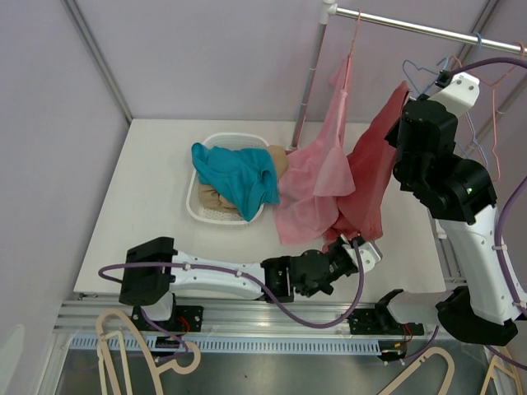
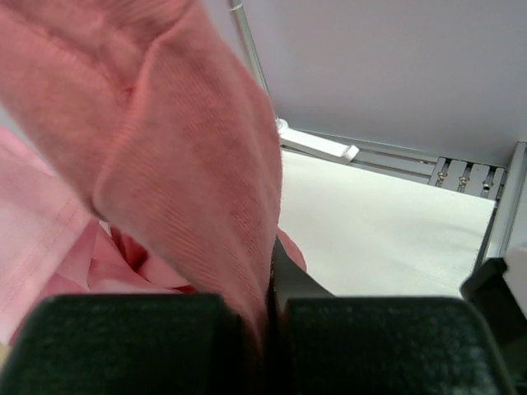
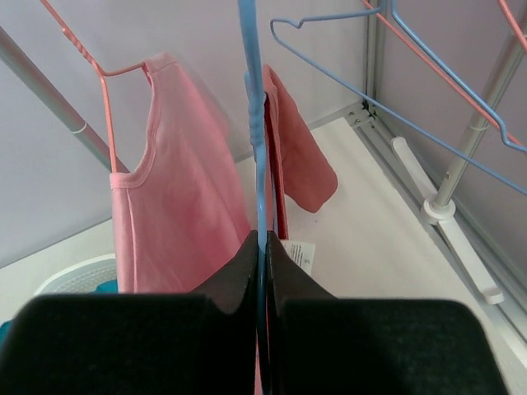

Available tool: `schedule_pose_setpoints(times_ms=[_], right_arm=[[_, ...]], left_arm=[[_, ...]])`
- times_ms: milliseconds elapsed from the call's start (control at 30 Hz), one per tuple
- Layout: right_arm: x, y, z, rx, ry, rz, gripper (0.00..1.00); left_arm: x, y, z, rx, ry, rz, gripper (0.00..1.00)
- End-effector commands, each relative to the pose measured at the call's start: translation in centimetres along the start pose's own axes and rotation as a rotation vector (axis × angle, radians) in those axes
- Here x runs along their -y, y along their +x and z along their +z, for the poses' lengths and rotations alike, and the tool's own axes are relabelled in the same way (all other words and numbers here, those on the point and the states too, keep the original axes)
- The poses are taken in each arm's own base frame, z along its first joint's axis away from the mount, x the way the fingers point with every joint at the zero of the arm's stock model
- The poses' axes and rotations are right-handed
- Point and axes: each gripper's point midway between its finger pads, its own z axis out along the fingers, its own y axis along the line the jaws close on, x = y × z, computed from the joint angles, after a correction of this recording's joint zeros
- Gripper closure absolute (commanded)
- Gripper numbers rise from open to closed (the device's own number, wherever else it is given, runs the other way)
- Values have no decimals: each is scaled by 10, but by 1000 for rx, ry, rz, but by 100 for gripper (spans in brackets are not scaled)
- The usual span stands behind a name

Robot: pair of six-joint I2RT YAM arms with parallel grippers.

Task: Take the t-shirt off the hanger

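A dark coral t-shirt (image 1: 375, 164) hangs on a blue wire hanger (image 1: 422, 76) at the right. My right gripper (image 3: 263, 247) is shut on the blue hanger's wire (image 3: 257, 123), and the coral t-shirt (image 3: 298, 156) drapes just beyond it. In the top view the right gripper (image 1: 409, 103) sits at the shirt's top edge. My left gripper (image 1: 352, 247) is raised, near the table's front edge, and shut on the shirt's bottom hem. In the left wrist view the coral cloth (image 2: 198, 181) runs up out of the left gripper (image 2: 270, 284).
A lighter pink t-shirt (image 1: 325, 156) hangs on a pink hanger (image 3: 99, 107) from the metal rail (image 1: 412, 26). More bare hangers (image 1: 486, 123) hang at the right. A white basket (image 1: 198, 210) holds teal and tan clothes. Cream hangers (image 1: 123, 346) lie below the table's front edge.
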Motion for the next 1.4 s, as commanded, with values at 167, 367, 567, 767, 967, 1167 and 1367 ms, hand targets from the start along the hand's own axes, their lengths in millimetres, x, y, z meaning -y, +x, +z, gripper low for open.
schedule_pose_setpoints(times_ms=[167,367,567,767,967,1167,1367], right_arm=[[-2,-25,25,70,22,54,100],[23,-32,59,64,73,72,100],[25,-35,83,50,76,73,100],[21,-34,101,27,63,69,100],[14,-30,88,-23,-2,73,100],[-6,-15,39,-126,-172,50,100],[-1,-23,-16,-172,-302,41,100]], left_arm=[[8,-102,-55,186,12,-29,99],[24,-109,-87,200,63,-61,99],[50,-91,-102,163,126,-90,99],[85,-62,-116,95,237,-149,99],[91,-25,-100,24,222,-189,99],[17,9,-41,-131,134,-368,99],[-64,48,25,-378,38,-517,99]])
